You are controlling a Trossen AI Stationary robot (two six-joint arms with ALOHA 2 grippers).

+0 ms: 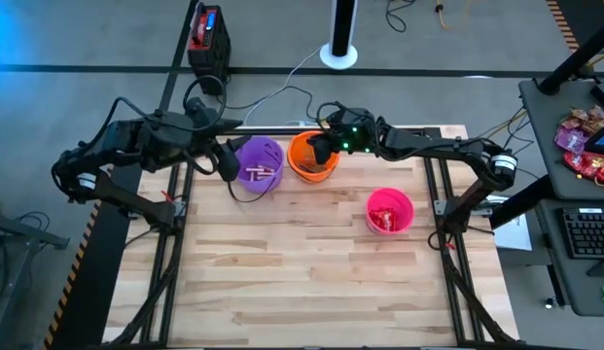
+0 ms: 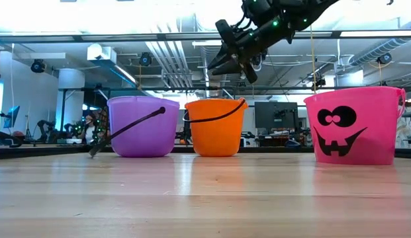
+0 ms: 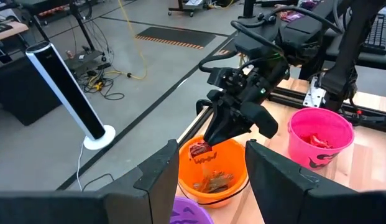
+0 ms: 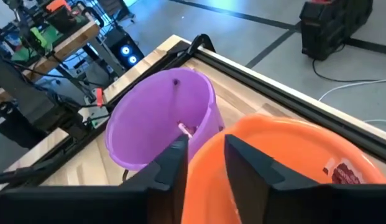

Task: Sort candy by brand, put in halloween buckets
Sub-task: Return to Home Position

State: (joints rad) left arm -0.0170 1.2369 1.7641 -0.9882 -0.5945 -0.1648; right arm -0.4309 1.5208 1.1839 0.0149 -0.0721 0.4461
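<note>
Three buckets stand on the table: purple and orange side by side near the far edge, and pink (image 1: pixel 390 210) nearer, to the right. Pinkish sticks (image 1: pixel 263 175) lie in the purple one, brownish bars (image 3: pixel 214 182) in the orange one, and red packets (image 3: pixel 317 140) in the pink one. My right gripper (image 3: pixel 219 134) hangs open over the orange bucket's mouth, pointing mostly left. A dark red candy (image 3: pixel 200 149) shows in the air just below its fingertips. My left gripper (image 3: pixel 205 180) is open beside the purple bucket's left side and holds nothing.
The purple bucket's black handle (image 2: pixel 126 129) hangs down its near side to the table. Beyond the far edge are a black and red device (image 1: pixel 208 34) and a white pole stand (image 1: pixel 339 39). A side desk with a keyboard (image 1: pixel 584 233) and candy bags (image 1: pixel 584 141) is on the right.
</note>
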